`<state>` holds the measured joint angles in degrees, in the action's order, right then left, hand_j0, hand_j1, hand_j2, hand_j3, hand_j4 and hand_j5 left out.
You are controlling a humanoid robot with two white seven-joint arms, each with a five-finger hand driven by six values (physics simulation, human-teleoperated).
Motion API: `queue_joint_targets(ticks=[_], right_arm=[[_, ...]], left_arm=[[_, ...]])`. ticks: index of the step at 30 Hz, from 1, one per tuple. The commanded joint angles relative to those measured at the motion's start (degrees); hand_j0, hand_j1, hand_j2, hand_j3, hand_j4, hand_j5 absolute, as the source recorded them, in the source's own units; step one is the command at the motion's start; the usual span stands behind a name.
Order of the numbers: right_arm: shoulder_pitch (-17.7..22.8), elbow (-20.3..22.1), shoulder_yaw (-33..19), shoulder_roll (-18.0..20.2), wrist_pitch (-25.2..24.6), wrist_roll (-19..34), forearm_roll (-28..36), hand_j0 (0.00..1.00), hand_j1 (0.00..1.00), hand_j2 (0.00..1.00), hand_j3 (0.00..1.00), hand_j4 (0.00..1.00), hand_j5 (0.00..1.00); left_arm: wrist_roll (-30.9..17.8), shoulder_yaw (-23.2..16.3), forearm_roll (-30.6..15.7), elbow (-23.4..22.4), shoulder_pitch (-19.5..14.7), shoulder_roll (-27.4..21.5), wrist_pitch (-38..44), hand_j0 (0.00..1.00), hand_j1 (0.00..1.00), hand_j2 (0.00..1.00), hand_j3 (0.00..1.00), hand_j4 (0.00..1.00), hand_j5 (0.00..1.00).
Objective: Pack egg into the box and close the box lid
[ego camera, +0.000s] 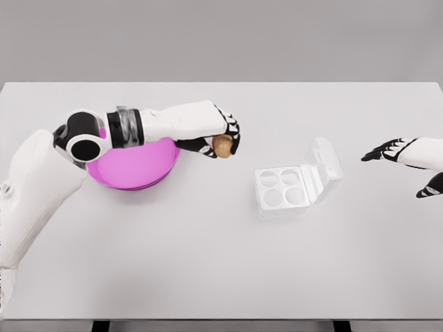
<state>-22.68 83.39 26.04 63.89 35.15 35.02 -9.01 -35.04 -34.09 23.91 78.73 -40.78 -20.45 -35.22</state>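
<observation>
brown and small, the egg (222, 146) sits in your left hand (220, 140), whose dark fingers are wrapped around it so that only part of the shell shows. that hand hangs just past the right rim of the pink bowl (135, 168), above the bare white table (208, 263), and its white forearm stretches across the top of the bowl from your left shoulder at the picture's left edge.

you have the box (296, 180) well to the right of the egg, near the middle of the table. it is a white, translucent carton lying open: the tray with four round hollows faces up on the left, none of them filled, and the lid leans back on the right side, tilted up from the hinge.

your right hand (394, 152) comes in from the right edge, well apart from the box, fingers spread and loose with nothing in them, hovering over the table.
</observation>
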Motion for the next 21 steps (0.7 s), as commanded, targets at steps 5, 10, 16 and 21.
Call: queue_joint_targets(ticks=[5, 10, 16, 21], right_arm=[[0.2, 0.0, -0.1, 0.9, -0.1, 0.0, 0.5, 1.00, 1.00, 1.00, 1.00, 1.00, 1.00], [0.2, -0.2, -0.3, 0.1, -0.1, 0.0, 0.8, 1.00, 1.00, 1.00, 1.00, 1.00, 1.00], [0.3, 0.0, -0.3, 0.6, -0.1, 0.0, 0.7, 1.00, 1.00, 1.00, 1.00, 1.00, 1.00], [0.3, 0.1, -0.3, 0.6, -0.1, 0.0, 0.6, 1.00, 1.00, 1.00, 1.00, 1.00, 1.00]], left_arm=[[0.0, -0.1, 1.1, -0.6, 0.9, 3.5, 0.2, 0.39, 0.39, 0.39, 0.39, 0.39, 0.39], [0.0, -0.3, 3.3, -0.8, 1.8, 6.0, 0.2, 0.39, 0.39, 0.39, 0.39, 0.39, 0.39], [0.0, -0.3, 5.4, -0.9, 3.2, 8.8, 0.2, 0.39, 0.39, 0.39, 0.39, 0.39, 0.39], [0.0, -0.2, 6.2, -1.6, 3.3, 11.0, 0.2, 0.39, 0.39, 0.39, 0.39, 0.39, 0.39]])
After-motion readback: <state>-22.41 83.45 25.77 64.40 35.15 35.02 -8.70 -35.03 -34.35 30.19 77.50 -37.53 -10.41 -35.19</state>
